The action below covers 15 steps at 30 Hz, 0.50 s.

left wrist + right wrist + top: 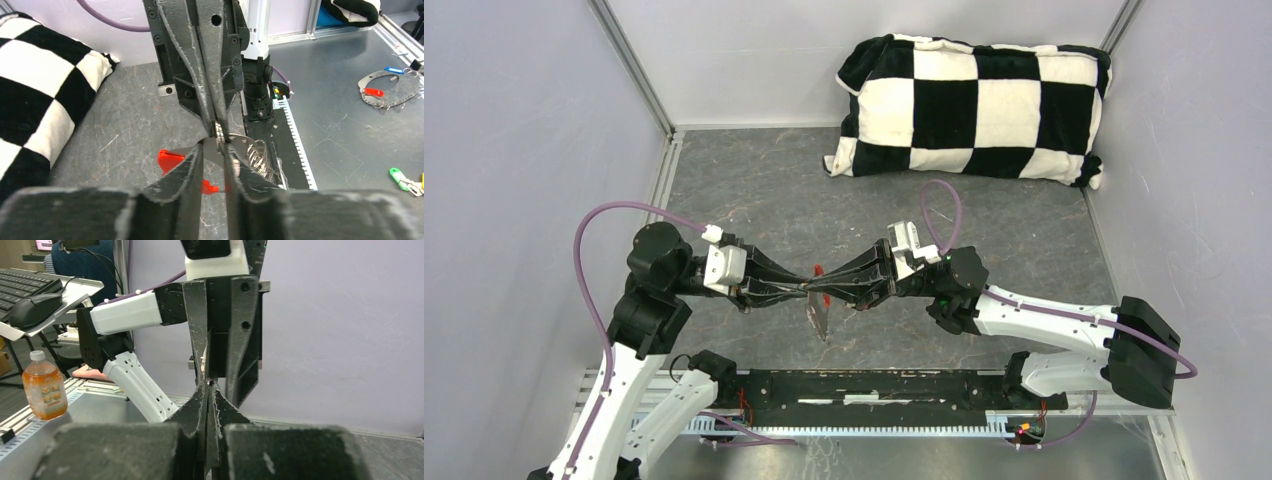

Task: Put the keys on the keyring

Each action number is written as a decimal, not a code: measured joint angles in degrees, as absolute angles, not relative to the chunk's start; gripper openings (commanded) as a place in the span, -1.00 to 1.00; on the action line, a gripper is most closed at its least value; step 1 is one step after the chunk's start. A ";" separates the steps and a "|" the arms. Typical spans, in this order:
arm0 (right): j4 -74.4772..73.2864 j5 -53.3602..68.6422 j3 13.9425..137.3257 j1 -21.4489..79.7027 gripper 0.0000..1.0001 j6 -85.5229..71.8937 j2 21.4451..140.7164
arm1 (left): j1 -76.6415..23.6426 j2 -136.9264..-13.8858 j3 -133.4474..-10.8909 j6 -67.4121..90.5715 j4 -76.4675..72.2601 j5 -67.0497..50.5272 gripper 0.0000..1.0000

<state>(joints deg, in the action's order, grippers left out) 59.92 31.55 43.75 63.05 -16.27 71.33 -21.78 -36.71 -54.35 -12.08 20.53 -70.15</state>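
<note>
A handover from the right gripper to the left looks underway, unfinished: the right gripper [218, 125] pinches the keyring [252, 152] tight, and the left gripper [215, 152] is still slightly open around it (dark key not visible).

No text, label or number is legible anywhere.
</note>
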 measured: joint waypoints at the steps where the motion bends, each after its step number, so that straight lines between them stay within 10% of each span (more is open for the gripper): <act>1: 59.96 31.55 43.68 63.11 -0.99 -16.34 71.33 | -21.78 -36.71 -54.37 -12.23 20.45 -70.13 -0.41; 15: 60.20 31.38 43.62 63.37 -0.99 -16.69 71.33 | -21.89 -36.60 -54.37 -12.47 20.80 -69.52 -0.96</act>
